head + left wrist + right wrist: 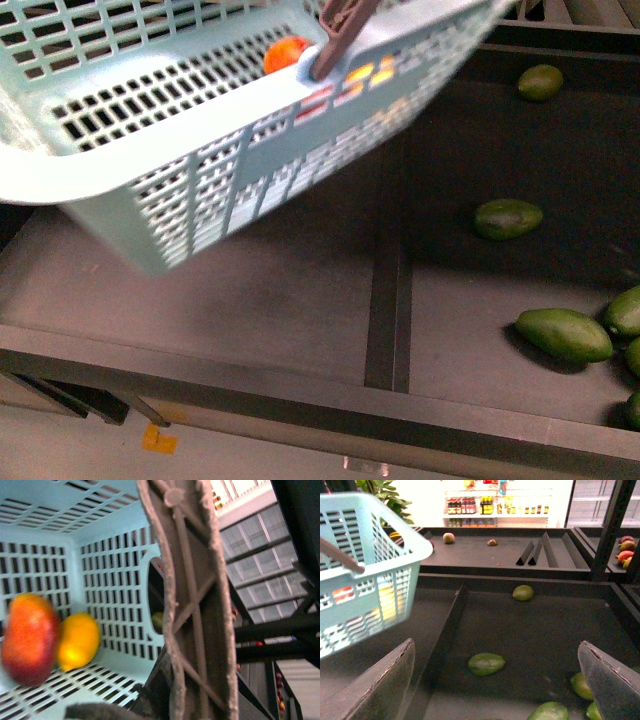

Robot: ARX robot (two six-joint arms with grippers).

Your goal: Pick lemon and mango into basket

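Aqua basket (pixel 190 215) tilted, mango (pixel 29 639) upright beside lemon (pixel 79 641) inside, right tool (pixel 495 690) spread, left tool's state unclear.

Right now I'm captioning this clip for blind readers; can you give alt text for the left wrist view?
Inside the aqua basket lie a red-orange mango and a yellow lemon, touching. A brown basket handle crosses the foreground, blurred.

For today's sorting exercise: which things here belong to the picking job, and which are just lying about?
Belong to the job:
- basket, lifted and tilted
- mango, inside it
- lemon, inside it, beside the mango
- brown handle

Just lying about:
- green oval fruits in the dark display tray
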